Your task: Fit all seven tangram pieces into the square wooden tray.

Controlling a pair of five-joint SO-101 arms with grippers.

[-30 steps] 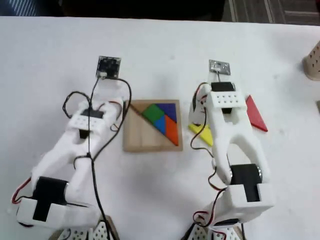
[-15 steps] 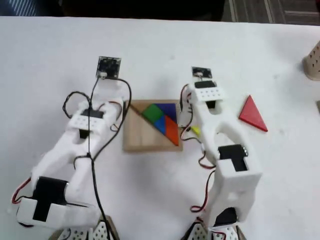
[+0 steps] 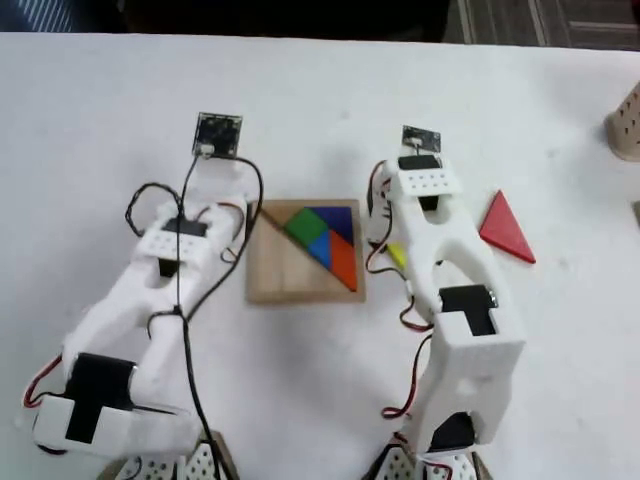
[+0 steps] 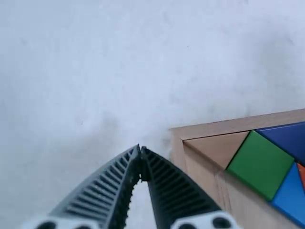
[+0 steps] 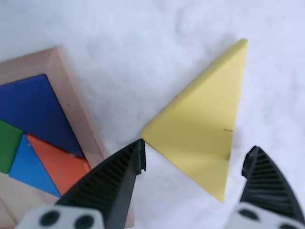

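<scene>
The square wooden tray [image 3: 268, 275] lies between the two arms, with green, blue, dark blue and orange pieces [image 3: 322, 240] in its far right part. Just right of the tray lies a yellow triangle [image 5: 205, 126], mostly hidden under the right arm [image 3: 430, 200] in the high view. My right gripper [image 5: 196, 150] is open low over it, one finger at the triangle's corner by the tray rim [image 5: 66, 95] and the other past its opposite edge. A red triangle [image 3: 507, 228] lies farther right. My left gripper [image 4: 140, 153] is shut and empty beside the tray's corner [image 4: 177, 138].
The left arm [image 3: 150, 270] stretches along the tray's left side, with black cables looping over it. A tan pegged block [image 3: 626, 122] stands at the right edge. White table surface lies open beyond the tray.
The right arm swung left from beside the red triangle to over the yellow triangle, uncovering the red one, then shifted slightly right. The left arm has not moved.
</scene>
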